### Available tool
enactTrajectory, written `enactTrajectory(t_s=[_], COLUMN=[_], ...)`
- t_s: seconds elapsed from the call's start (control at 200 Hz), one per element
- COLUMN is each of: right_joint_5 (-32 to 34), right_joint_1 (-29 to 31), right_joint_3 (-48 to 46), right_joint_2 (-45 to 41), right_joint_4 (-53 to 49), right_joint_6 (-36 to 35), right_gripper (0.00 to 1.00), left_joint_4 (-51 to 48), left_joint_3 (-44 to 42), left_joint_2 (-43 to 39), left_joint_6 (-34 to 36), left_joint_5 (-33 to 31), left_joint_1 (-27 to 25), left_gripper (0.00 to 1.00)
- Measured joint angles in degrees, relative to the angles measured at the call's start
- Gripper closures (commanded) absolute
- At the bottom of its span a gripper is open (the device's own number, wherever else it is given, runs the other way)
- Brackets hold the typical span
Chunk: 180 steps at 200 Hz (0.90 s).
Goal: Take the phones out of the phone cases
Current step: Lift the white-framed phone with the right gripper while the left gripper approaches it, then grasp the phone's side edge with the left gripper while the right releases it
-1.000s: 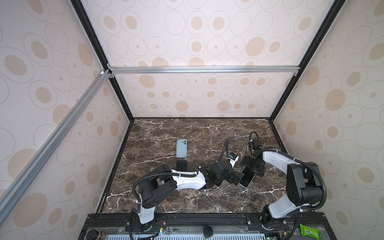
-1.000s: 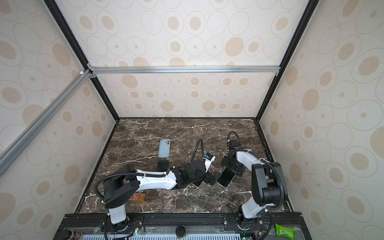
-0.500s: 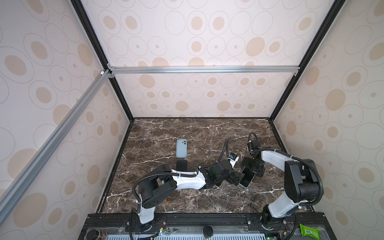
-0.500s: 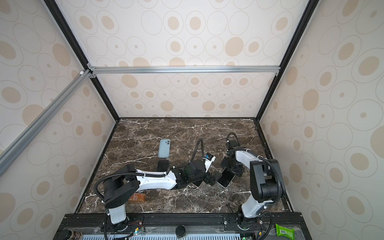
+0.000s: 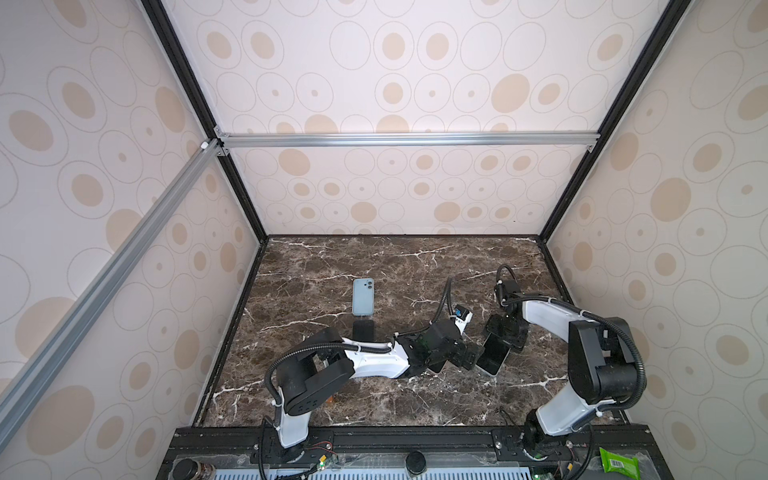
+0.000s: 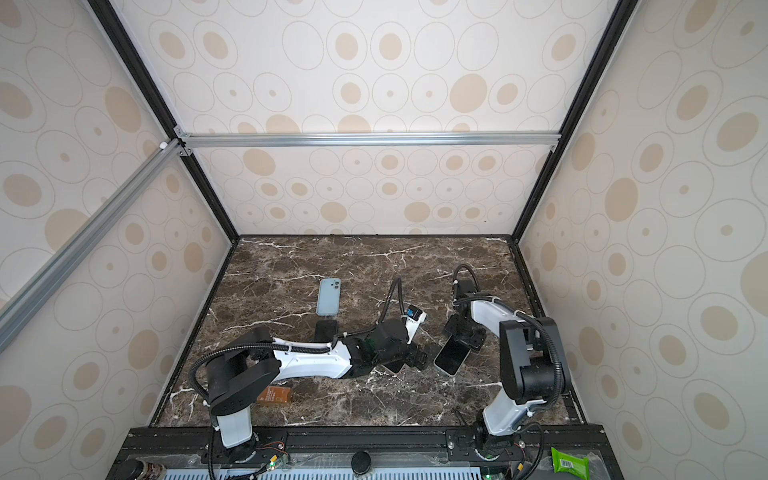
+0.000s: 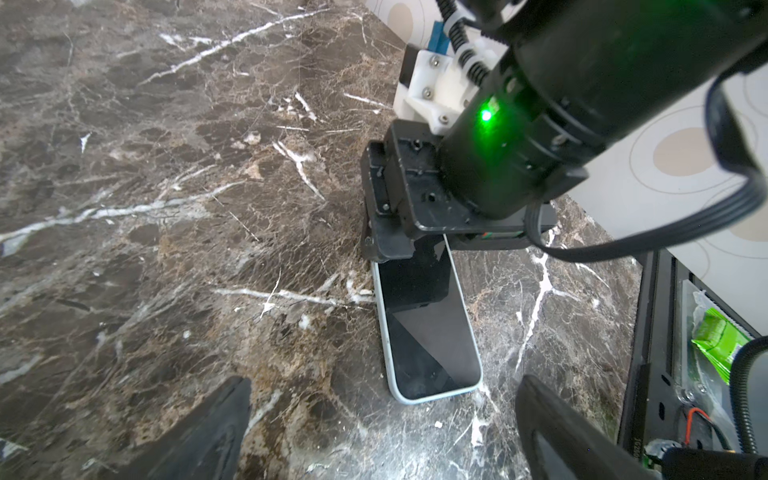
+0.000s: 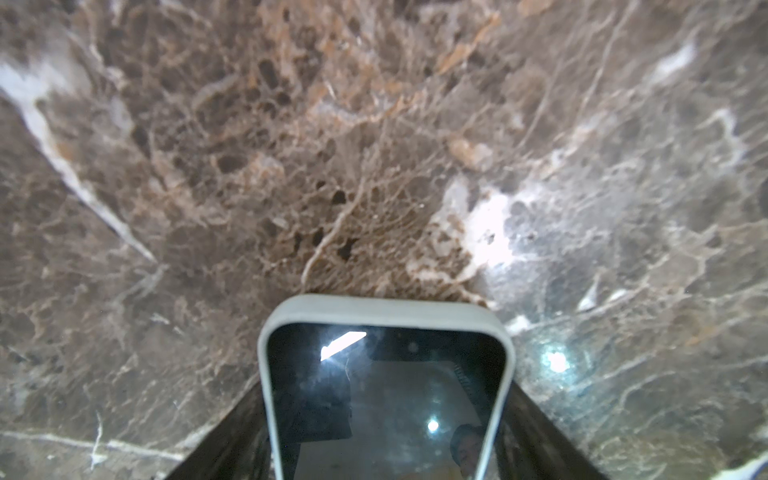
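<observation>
The phone lies screen up on the marble at right of centre, its dark glass framed by the pale rim of the phone case. My right gripper stands over its far end, one finger against each long side, shut on it. In the right wrist view the black fingers flank the case edges. My left gripper is open at the phone's near end, which lies just ahead of its fingertips without touching them. Both top views show the two grippers nearly meeting over the phone.
A light blue phone lies face down at centre left, with a small black slab just in front of it. An orange-brown box sits by the left arm's base. A green packet lies off the table's front right.
The right gripper's fingers have narrowed onto the sides of the phone, and its arm has shifted slightly. The left arm and the phone have stayed put.
</observation>
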Motion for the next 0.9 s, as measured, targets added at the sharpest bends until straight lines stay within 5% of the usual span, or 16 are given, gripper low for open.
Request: enactTrajectory(t_s=[0.535,0.9], right_joint_5=[-19.71,-25.77], right_joint_1=[-9.73,-11.87], right_joint_3=[-12.79,-15.58], right_joint_2=[-11.65,-12.9], right_joint_4=[16.94,21.68], right_joint_6=[-4.2,-4.81], right_gripper=[0.47,0.49], left_joint_4=[-5.77,-6.91], left_joint_3=[11.13,12.68], left_joint_2=[10.01,14.82], left_joint_6=[-7.34,-12.63], left_joint_5=[9.55,16.35], left_joint_1=[1.18,3.34], left_gripper=[0.22,0.32])
